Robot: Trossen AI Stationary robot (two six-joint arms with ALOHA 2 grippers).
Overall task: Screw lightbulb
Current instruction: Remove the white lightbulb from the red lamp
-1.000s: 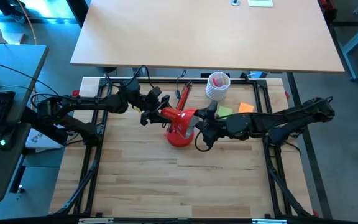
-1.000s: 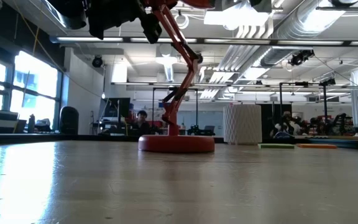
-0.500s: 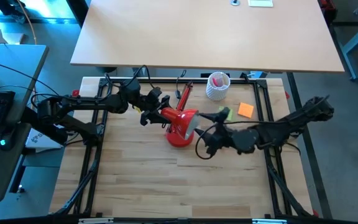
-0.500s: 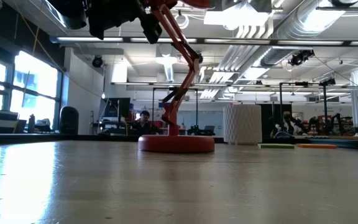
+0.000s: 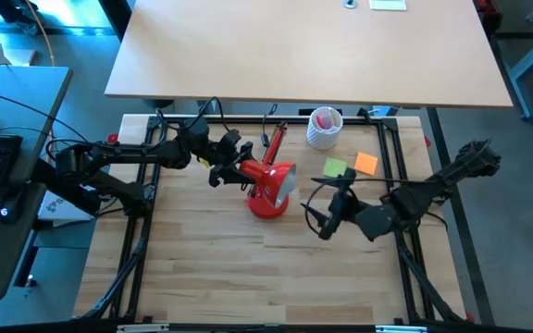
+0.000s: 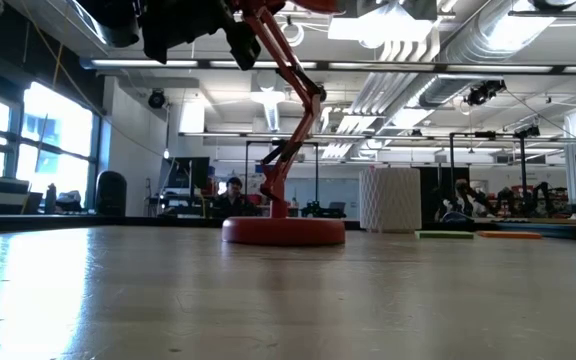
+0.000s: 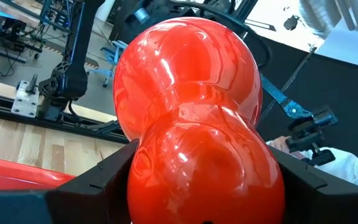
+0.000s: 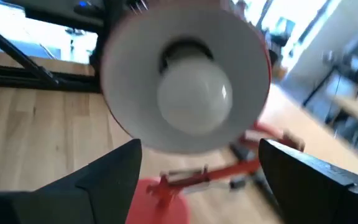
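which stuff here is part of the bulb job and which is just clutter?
Part of the job:
- lightbulb, seated inside the shade
- red lamp, shade held by the left gripper
- right gripper, open, clear of the lamp

Lying about:
- white perforated cup
- green note
- orange note

Both arms are dark, near black, built of slim jointed links with loose black cables looping along them. The left gripper (image 5: 228, 166) and right gripper (image 5: 326, 220) each end in two broad, flat, matte black fingers (image 8: 104, 180) with angular edges.
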